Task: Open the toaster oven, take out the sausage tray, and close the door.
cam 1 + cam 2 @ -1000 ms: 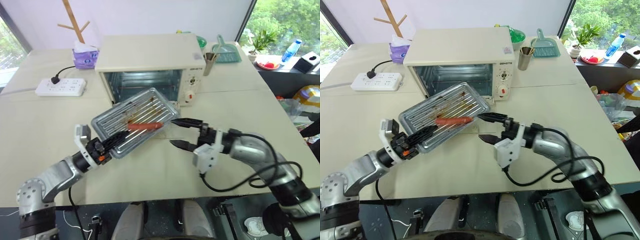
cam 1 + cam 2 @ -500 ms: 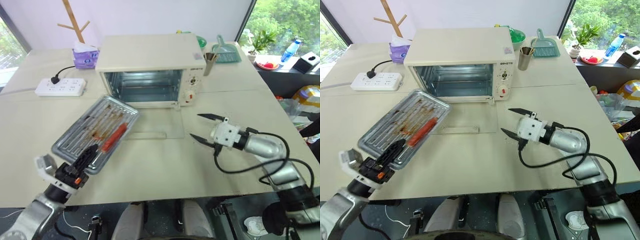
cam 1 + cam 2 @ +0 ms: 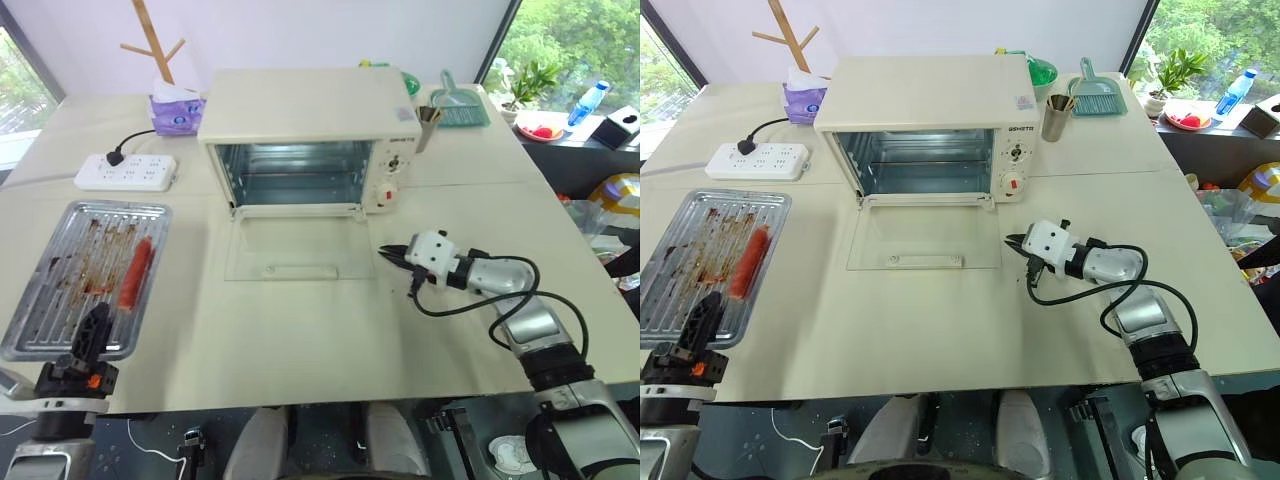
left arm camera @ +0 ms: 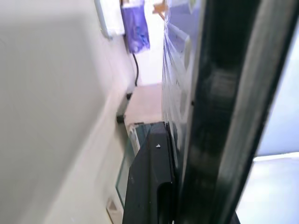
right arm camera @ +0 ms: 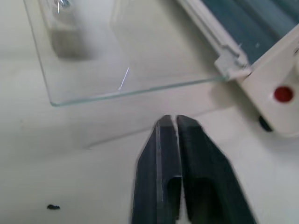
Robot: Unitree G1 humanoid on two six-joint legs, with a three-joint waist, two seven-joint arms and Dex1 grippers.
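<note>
Toaster oven flanked by power strip, cup.

white power strip, purple tissue box, metal cup, teal dustpan

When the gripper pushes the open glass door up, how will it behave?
The door is probably stiff: a flat glass pane lying level. It should swing on its edge at the oven, not slide. Its bare glass edge looks smooth, so it may be slippery and fragile.
</note>
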